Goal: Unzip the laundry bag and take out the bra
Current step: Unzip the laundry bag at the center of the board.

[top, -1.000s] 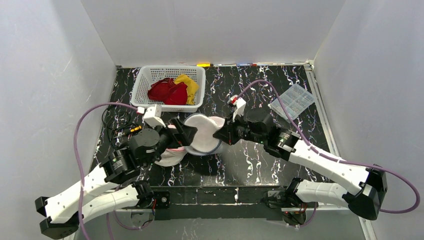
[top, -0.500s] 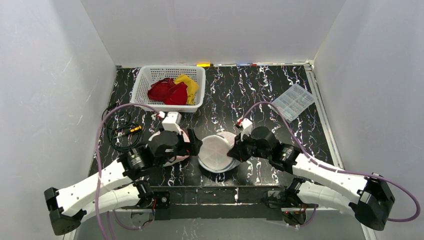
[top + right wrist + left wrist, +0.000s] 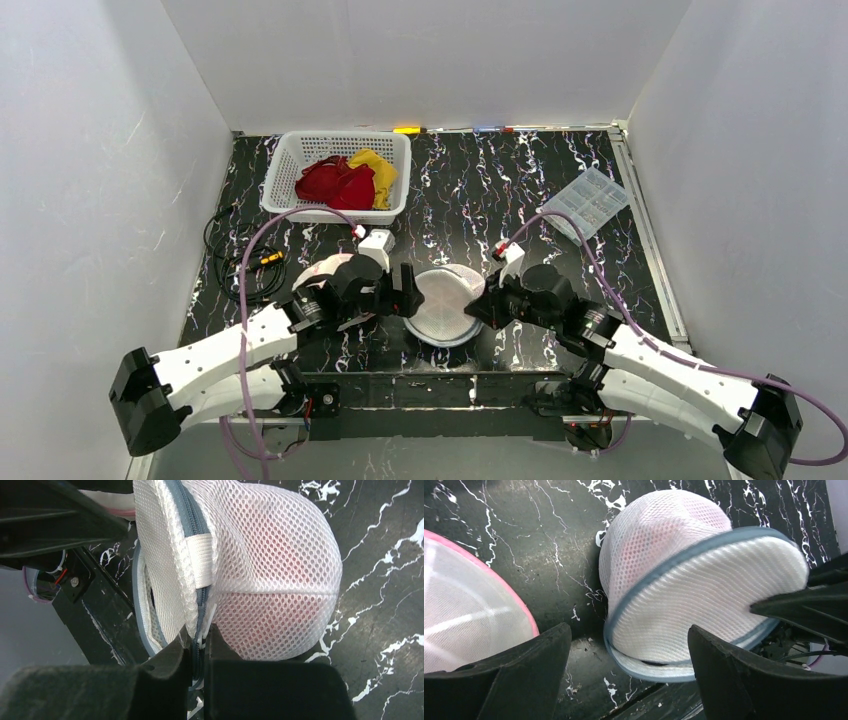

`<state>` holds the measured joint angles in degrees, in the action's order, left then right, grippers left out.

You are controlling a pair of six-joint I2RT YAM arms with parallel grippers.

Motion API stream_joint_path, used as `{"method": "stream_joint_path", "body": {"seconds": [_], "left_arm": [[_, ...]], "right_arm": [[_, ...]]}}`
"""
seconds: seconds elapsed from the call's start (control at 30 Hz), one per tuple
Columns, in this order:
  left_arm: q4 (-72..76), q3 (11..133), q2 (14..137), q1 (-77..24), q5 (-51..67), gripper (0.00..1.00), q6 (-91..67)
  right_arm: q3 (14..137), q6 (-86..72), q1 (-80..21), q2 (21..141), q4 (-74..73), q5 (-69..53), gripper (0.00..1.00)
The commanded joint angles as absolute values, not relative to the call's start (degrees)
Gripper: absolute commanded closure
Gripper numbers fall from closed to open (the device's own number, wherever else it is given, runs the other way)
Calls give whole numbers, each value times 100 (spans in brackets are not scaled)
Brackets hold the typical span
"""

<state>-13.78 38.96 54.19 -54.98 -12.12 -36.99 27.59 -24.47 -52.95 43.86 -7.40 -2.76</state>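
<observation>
- The laundry bag (image 3: pixel 443 306), a round white mesh pouch with grey-blue trim, lies on the black marbled table (image 3: pixel 520 180) near its front edge, between the two grippers.
- The bra (image 3: pixel 265 615) is inside the bag and shows only as a pink-red tint through the mesh.
- A grey zip (image 3: pixel 182 510) runs along the bag's rim under a white fabric tab (image 3: pixel 202 560). I cannot tell how far it is undone.
- The right gripper (image 3: pixel 200 647) is at the bag's right side, its fingers pinched together on the zip line at the rim.
- The left gripper (image 3: pixel 626 635) is at the bag's left side with its jaws spread wide. In its wrist view the bag's near edge lies in the gap between the fingers, and no finger is clearly touching it.
- A second mesh bag (image 3: pixel 464 610), trimmed in pink, lies just left of the laundry bag, partly under the left arm, with a strip of bare table between the two.
- Towards the back left stands a white basket (image 3: pixel 290 150) holding red and yellow clothes (image 3: pixel 345 180), well apart from the laundry bag.
- A clear plastic compartment box lies at the back right.
- A coiled black cable (image 3: pixel 235 265) lies by the left wall.
</observation>
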Motion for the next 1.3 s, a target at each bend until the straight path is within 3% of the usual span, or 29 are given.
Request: {"method": "stream_joint_path", "body": {"seconds": [0.0,0.27,0.6,0.8,0.9,1.0,1.07,1.17,1.27], "left_arm": [[-399,3525,5623,-4975,-213,17,-3666],[342,3480,6119,-4667,851,30,-3689],[324,3294,5767,-4667,956,43,-3704],[342,3259,5775,-4674,1027,59,-3709],[356,3337,5909,-4670,1116,76,-3700],[247,3537,6052,-4667,1150,100,-3745],[61,3759,6117,-4674,1152,100,-3780],[-440,4187,6170,-4675,1056,100,-3864],[-1027,4802,6331,-4665,909,100,-3913]], "right_arm": [[2576,-2645,-5278,4141,-744,-278,99],[2479,-2779,-5257,4059,-736,-265,99],[2444,-2965,-5241,3961,-814,264,99],[2331,-3250,-5232,3810,-827,755,99],[2352,-3307,-5232,3797,-845,819,97],[2583,-3307,-5230,3768,-1046,880,65],[2850,-3286,-5232,3715,-1267,957,40],[3368,-3200,-5236,3683,-1680,1160,15],[3951,-3057,-5234,3772,-2205,1558,5]]}}
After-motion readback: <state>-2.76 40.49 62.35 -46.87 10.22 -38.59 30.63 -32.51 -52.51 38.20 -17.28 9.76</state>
